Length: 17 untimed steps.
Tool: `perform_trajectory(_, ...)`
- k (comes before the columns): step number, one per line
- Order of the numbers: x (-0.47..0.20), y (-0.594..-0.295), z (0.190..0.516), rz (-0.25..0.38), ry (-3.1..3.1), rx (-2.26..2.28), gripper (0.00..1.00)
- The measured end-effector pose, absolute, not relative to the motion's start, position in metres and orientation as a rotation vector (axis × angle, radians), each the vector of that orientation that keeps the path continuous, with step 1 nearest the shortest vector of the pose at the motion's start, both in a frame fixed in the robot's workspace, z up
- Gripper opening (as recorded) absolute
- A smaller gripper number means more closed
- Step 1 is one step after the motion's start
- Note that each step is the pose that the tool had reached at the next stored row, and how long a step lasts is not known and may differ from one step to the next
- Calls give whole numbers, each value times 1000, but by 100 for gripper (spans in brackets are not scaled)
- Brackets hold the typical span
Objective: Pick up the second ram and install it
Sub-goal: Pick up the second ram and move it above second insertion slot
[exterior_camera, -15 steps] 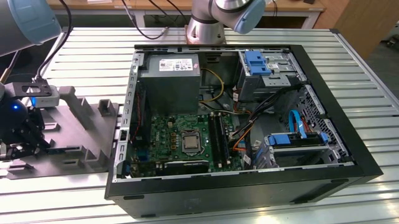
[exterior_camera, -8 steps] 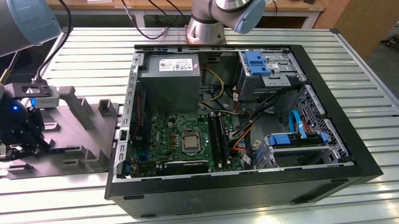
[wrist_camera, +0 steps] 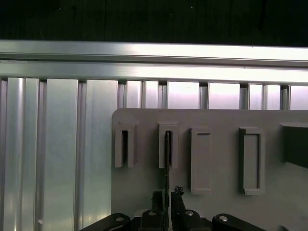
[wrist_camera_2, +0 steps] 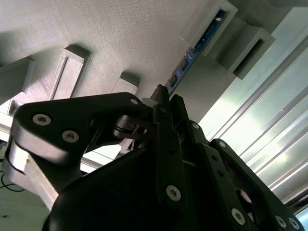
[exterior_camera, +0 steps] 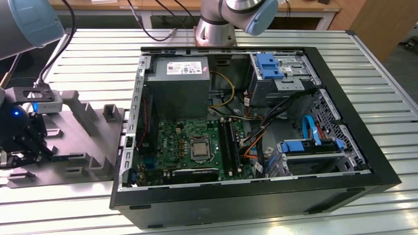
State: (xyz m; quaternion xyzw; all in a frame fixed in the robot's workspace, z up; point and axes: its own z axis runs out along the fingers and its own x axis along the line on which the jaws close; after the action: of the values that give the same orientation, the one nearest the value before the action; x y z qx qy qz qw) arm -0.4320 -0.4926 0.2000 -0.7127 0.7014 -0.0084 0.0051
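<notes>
The second ram (wrist_camera_2: 204,41) is a dark blue-green stick standing on edge in a slot of the grey moulded tray (wrist_camera: 216,120). In the first wrist view the second ram (wrist_camera: 167,149) runs from the slot down between my fingertips. My gripper (wrist_camera: 166,195) has one finger on each side of the stick, closed in against it. In the second wrist view the gripper (wrist_camera_2: 161,92) meets the stick at its near end. In the exterior view the gripper (exterior_camera: 23,147) hangs over the tray (exterior_camera: 85,164) at the far left.
The open computer case (exterior_camera: 261,200) lies at the exterior view's middle and right, with the motherboard (exterior_camera: 189,142) and its black slot rails (exterior_camera: 228,139) inside. Raised blocks (exterior_camera: 81,115) stand on the tray. A ribbed metal table (exterior_camera: 98,54) carries everything.
</notes>
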Motion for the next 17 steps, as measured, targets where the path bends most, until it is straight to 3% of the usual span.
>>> perform_trajectory(17, -432, -492, 201, -25, 2195, -2230, 21)
